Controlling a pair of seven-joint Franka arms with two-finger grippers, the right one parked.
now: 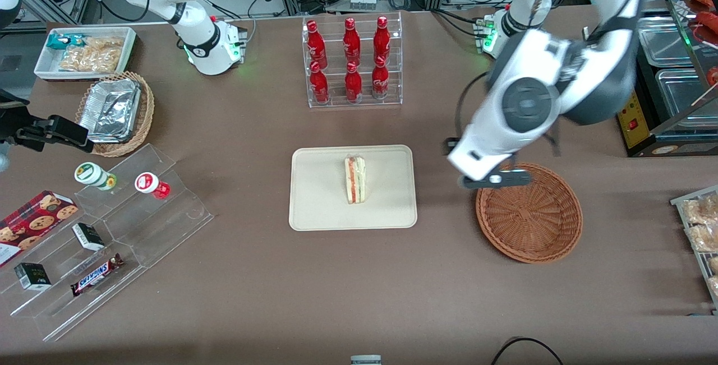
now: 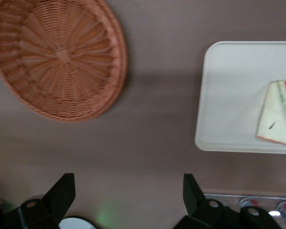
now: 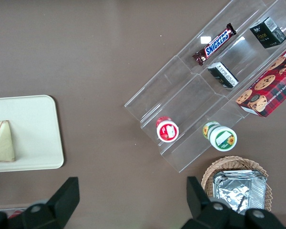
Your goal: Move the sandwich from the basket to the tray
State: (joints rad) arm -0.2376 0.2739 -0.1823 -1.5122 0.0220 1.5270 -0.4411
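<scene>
1. Pale bread with red-orange and green layers marked the sandwich (image 1: 355, 179), which lay on the tray (image 1: 314, 208), near its middle and clear of the rim.
2. We saw the basket (image 1: 529, 216) empty, set toward the working arm's end of the table.
3. Our gripper (image 1: 497, 179) hung above the basket's rim, released, fingers spread wide and holding nothing.
4. We judged the sandwich light, soft and easily crushed, its clear wrap likely slippery.
5. A gentle pinch across the two flat bread faces looked the safest hold, should it need moving.
</scene>
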